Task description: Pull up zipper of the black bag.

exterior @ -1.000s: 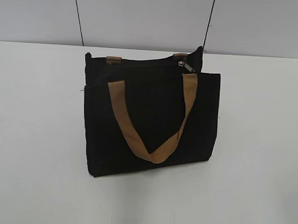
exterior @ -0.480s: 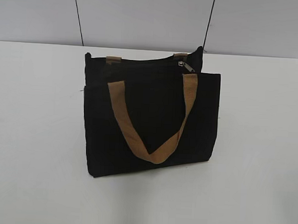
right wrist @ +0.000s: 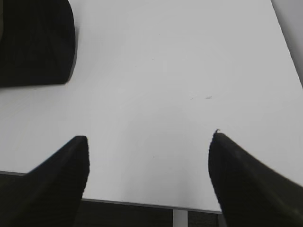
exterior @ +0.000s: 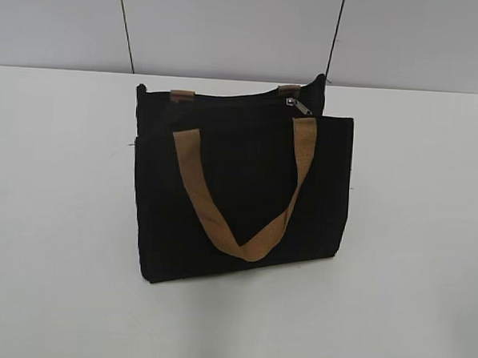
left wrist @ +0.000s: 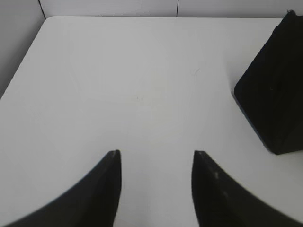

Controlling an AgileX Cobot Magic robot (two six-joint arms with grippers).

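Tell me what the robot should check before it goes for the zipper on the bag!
1. Bag standing upright on the table: ok.
2. Zipper pull in sight, at the top right end: ok.
3. Handle clear of the zipper, hanging down the front: ok.
4. Left hand partly open and empty, over bare table: ok.
5. Right hand open and empty: ok.
6. Either hand at the bag: not ok, both off to the sides.
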